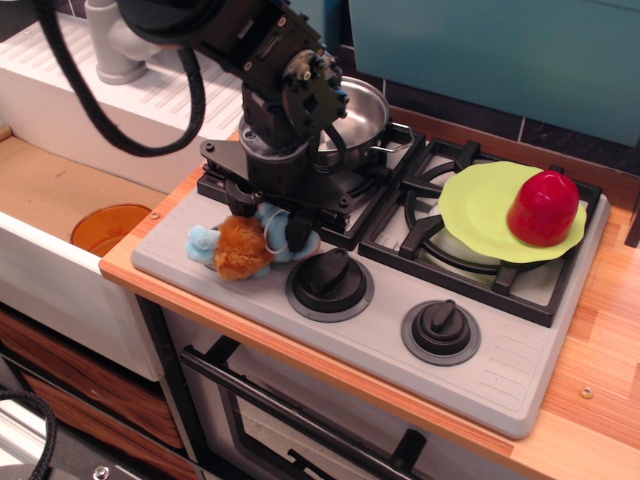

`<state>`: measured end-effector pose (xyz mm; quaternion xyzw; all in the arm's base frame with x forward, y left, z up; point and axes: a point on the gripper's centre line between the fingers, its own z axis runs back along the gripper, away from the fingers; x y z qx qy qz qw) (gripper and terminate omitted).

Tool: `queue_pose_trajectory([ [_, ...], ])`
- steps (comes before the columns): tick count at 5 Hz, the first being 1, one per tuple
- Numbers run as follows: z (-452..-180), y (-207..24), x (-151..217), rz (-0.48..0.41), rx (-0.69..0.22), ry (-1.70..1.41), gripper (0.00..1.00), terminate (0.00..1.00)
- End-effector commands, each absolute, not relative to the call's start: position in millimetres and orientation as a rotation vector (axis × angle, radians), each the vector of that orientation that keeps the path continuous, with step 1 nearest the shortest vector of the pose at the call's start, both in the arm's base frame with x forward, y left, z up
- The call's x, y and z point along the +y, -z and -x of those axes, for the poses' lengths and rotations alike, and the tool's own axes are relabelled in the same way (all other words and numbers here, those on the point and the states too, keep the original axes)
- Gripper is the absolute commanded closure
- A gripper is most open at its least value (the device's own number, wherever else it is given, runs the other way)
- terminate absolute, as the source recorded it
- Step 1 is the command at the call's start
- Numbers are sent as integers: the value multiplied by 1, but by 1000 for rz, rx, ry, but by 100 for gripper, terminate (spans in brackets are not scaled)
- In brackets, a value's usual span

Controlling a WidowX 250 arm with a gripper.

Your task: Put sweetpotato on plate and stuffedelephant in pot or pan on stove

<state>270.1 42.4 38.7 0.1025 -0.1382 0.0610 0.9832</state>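
Note:
The dark-red sweetpotato (pixel 543 207) lies on the lime-green plate (pixel 475 205), which rests on the right burner grates of the stove (pixel 500 370). The stuffedelephant (pixel 237 249) lies on the stove's front left, over the left knob, with its orange-brown body toward me. My gripper (pixel 270 222) is lowered onto it, its black fingers closed around the light-blue head. The steel pot (pixel 365 105) stands on the back left burner, right behind the gripper and partly hidden by the arm.
Three black knobs (pixel 328 275) (pixel 441 327) sit on the stove's front. An orange-brown disc (pixel 108 228) lies in the sink at left. A grey post (pixel 115 45) stands on the white drainboard. Wooden counter (pixel 600 400) at right.

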Motion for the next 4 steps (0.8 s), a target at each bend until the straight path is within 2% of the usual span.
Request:
queue_pose_trajectory([
  [1,-277,-51,43,-222,-277,-104,100,0],
  [2,-276,-49,42,-216,-231,-76,100,0],
  [3,-314,-99,15,-225,-179,-64,100,0],
  [4,-332,-147,17,-234,-148,-70,100,0],
])
